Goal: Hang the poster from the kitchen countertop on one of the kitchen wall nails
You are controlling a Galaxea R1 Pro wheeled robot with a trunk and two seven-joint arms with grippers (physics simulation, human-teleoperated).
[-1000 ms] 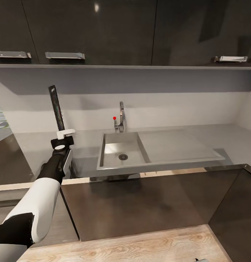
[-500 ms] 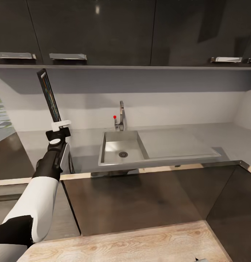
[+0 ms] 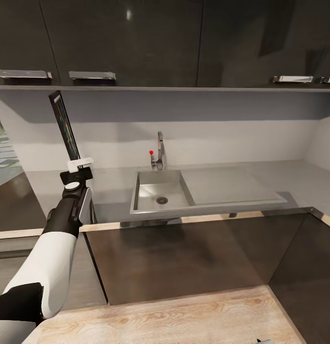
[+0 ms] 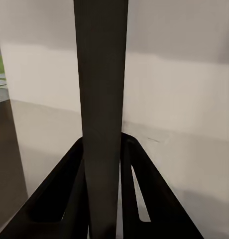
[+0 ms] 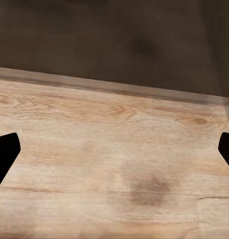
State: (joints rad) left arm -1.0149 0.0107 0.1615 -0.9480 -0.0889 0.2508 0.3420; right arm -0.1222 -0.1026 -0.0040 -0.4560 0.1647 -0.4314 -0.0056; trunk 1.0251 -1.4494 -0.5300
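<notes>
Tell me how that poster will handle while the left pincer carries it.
Probably stiff: the poster stands nearly upright above the left pincer without sagging. Likely light, since one edge grip holds it. It may swing or twist, because it is held only at its lower edge, with most of its length above the fingers.

Soft, even light; shadow under the upper cabinets (image 3: 126, 43); wrist views slightly blurred.
</notes>
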